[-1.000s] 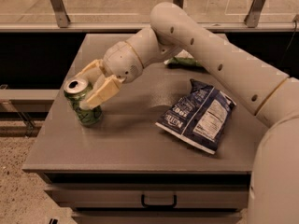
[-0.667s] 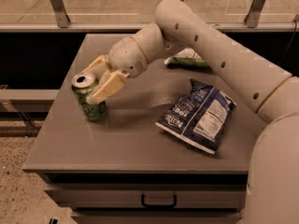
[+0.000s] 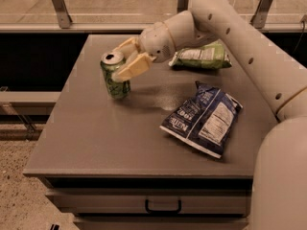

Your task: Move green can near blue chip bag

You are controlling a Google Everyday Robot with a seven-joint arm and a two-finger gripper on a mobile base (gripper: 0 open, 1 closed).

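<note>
The green can with pale swirls and a silver top is held upright over the left middle of the grey table; I cannot tell whether its base touches the top. My gripper is shut on its upper part, one cream finger in front and one behind. The blue chip bag, crinkled navy with white lettering and a nutrition panel, lies flat at the right middle, about a can's height to the right of the can.
A flat green chip bag lies at the back right, partly behind my arm. The table has a drawer with a dark handle in front. A railing runs behind the table.
My gripper has carried the green can to the right and farther back, closer to the blue chip bag. The blue bag has not moved. The green chip bag is now more exposed.
</note>
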